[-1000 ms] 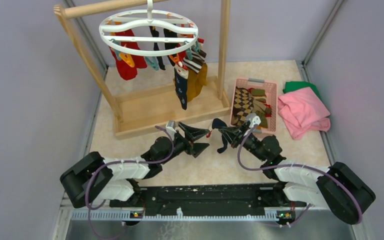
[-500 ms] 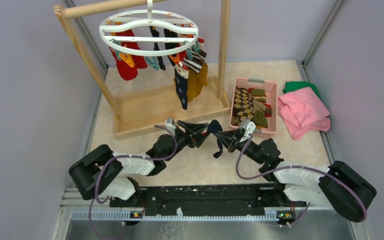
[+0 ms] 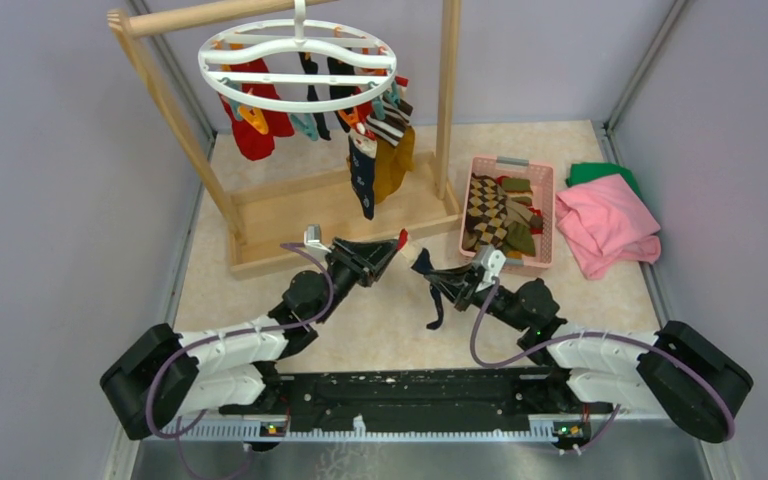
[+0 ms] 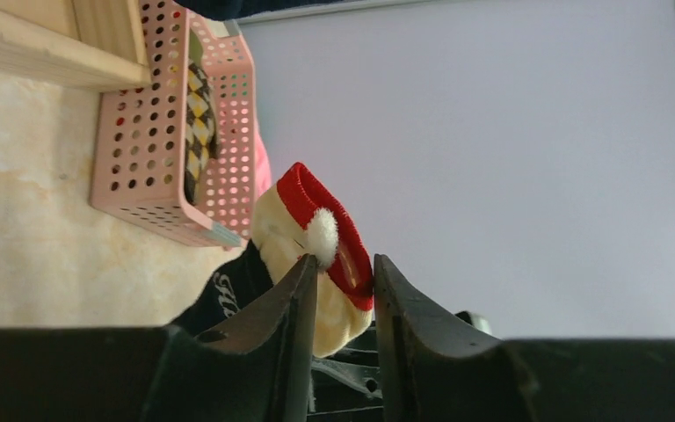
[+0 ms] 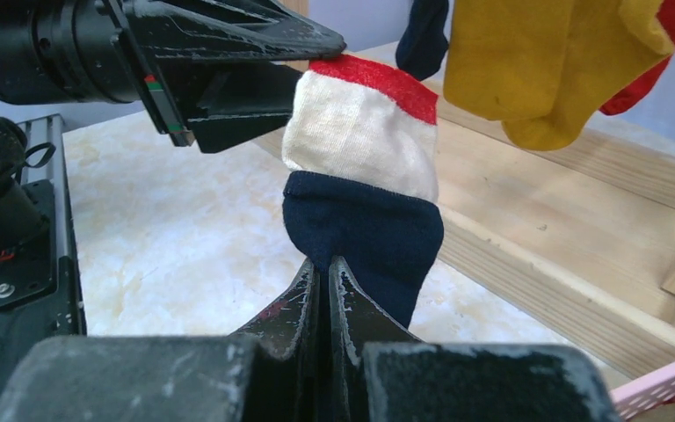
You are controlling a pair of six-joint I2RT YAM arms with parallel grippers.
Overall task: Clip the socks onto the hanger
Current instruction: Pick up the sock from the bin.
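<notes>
The right pincer is clenched tight on the dark blue part of a sock. The sock is blue, then cream, then red at the top. It is held up in the air over the desk, in front of the wooden rack.

The left pincer is closing around the red top of the same sock. One finger sits on each side of the red edge, but they have not closed on it yet. A small white fluff ball on the sock rests against one finger. So the sock is between the two pincers, and its blue end hangs down below the right one.

The hanger hangs from the top bar of the rack. Other socks are clipped under it: red, mustard, dark blue and striped ones.

A pink basket sits on the desk to the right of the rack. Brown diamond socks lie inside it. A pink cloth lies just right of the basket, with a green cloth behind it.
</notes>
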